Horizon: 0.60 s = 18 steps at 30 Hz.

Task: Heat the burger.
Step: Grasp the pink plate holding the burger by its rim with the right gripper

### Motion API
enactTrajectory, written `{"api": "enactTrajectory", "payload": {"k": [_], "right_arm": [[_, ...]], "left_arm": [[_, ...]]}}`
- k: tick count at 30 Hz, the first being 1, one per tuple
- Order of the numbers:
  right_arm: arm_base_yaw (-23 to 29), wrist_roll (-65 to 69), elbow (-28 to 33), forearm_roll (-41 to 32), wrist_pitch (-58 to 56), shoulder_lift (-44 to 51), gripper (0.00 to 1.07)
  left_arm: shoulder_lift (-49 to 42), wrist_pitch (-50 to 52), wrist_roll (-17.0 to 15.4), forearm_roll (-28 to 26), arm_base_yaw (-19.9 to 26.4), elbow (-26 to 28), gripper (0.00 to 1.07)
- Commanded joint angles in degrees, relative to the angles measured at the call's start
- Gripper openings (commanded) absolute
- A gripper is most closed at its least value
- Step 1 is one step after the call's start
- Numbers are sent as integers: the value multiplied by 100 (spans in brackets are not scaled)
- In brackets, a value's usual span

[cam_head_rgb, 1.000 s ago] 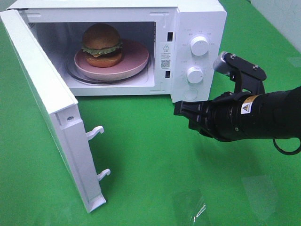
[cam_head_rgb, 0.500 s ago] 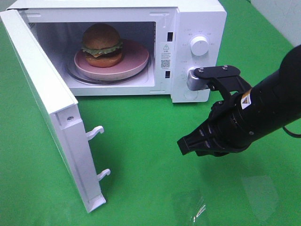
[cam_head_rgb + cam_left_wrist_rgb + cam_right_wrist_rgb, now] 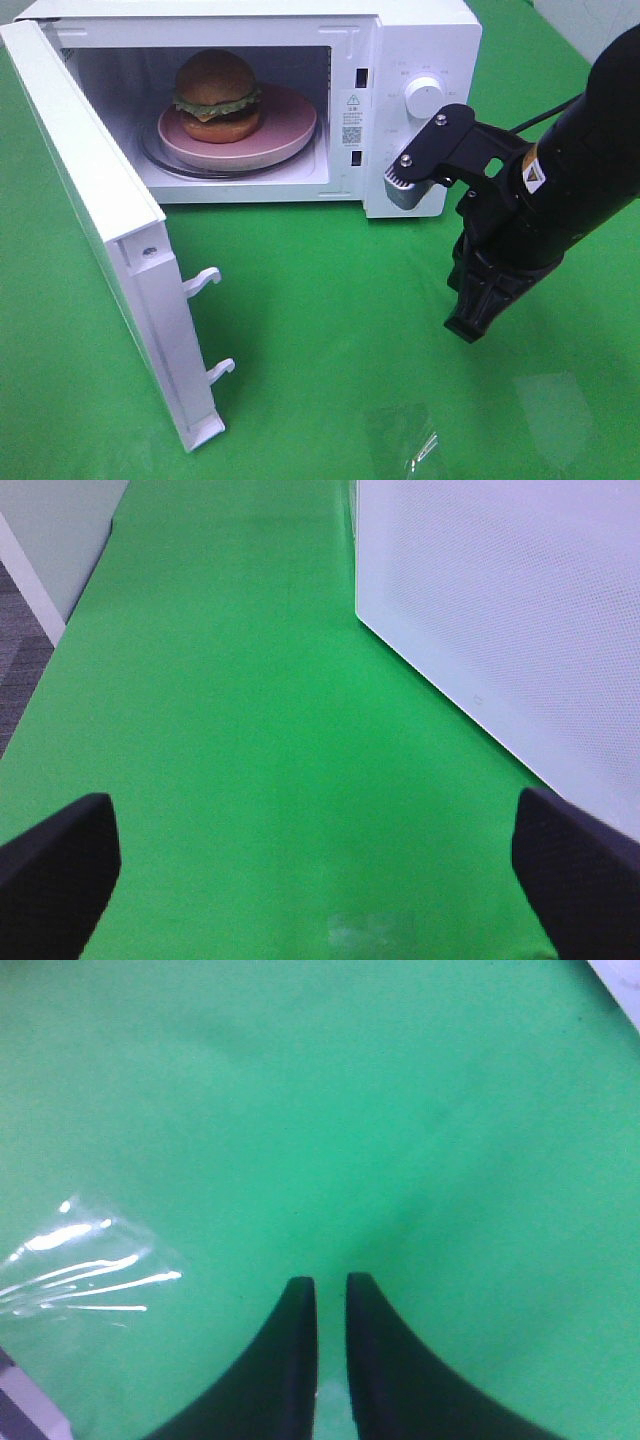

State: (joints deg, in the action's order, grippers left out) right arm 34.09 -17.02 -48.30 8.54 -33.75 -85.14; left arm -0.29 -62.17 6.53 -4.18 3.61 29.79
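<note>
The burger sits on a pink plate on the glass turntable inside the white microwave, whose door stands wide open to the left. My right gripper is shut and empty. It points down at the green cloth in front of the control panel, right of the opening. In the right wrist view its fingers are nearly together over bare cloth. My left gripper is open and empty, beside a white perforated microwave wall. The left arm is out of the exterior high view.
Two knobs are on the microwave's panel, the lower one hidden behind my right wrist camera mount. A crumpled clear film lies on the cloth near the front; it also shows in the right wrist view.
My right arm has pulled back to the right and swung its shut gripper from pointing left to pointing down. The burger, plate and door have not moved.
</note>
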Motion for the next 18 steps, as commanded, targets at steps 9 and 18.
{"api": "enactTrajectory", "payload": {"k": [9,18], "right_arm": [[-11,-2447,-29,1049,596,57,14],[-11,-2687,-29,1066,928,57,26]], "left_arm": [[-103,80,-23,-40,11,-11,100],[-103,80,-23,-40,11,-11,100]]}}
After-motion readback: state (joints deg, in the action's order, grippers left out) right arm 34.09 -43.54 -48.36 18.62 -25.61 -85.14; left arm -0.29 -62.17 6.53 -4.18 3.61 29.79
